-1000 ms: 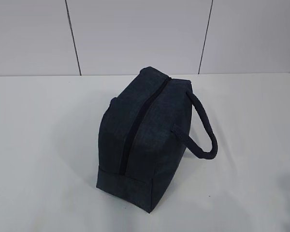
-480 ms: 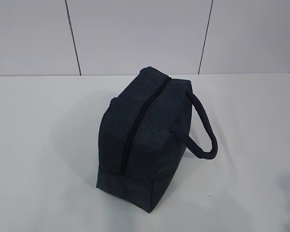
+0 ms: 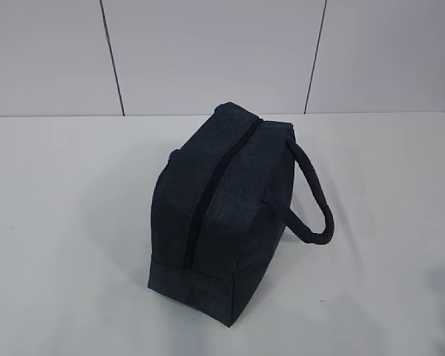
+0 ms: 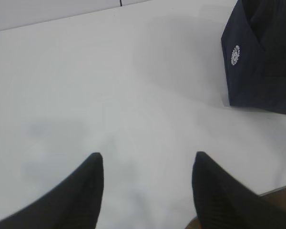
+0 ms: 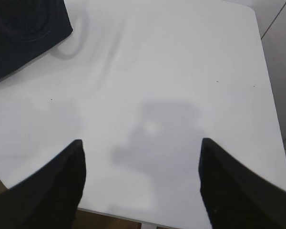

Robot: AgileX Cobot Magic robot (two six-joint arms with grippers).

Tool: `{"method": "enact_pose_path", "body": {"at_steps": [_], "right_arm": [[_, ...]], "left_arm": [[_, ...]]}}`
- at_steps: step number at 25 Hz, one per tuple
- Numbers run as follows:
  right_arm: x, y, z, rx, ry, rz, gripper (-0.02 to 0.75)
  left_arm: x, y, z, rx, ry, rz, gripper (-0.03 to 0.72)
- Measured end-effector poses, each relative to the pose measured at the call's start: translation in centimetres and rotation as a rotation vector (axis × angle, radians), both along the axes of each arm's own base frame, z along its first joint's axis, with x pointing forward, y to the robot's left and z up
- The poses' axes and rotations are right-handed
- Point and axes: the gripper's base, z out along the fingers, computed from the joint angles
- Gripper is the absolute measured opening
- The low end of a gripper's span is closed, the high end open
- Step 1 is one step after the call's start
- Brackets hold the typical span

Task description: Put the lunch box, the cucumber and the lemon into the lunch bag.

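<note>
Lunch bag [image 3: 219, 215]: mid-tabletop [image 3: 59, 222], zipper closed; lunch box, cucumber, lemon nowhere in view; left end effector [image 4: 148, 164] and right end effector [image 5: 140, 150] released, empty; your risk: soft fabric shifting under a one-sided pull.

No readable text; small white round emblem on lunch bag [image 4: 260, 57].

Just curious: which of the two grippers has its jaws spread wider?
The right gripper: its fingertips stand farther apart in its wrist view than the left gripper's. Both are open, holding nothing.
</note>
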Motion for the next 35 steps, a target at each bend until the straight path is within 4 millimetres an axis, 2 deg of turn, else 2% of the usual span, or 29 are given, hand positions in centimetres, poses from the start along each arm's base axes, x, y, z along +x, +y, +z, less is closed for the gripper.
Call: {"method": "enact_pose_path", "body": {"at_steps": [35], "right_arm": [[0.0,0.0,0.0,0.0,0.0,0.0,0.559]], "left_arm": [[0.0,0.0,0.0,0.0,0.0,0.0,0.432]]}}
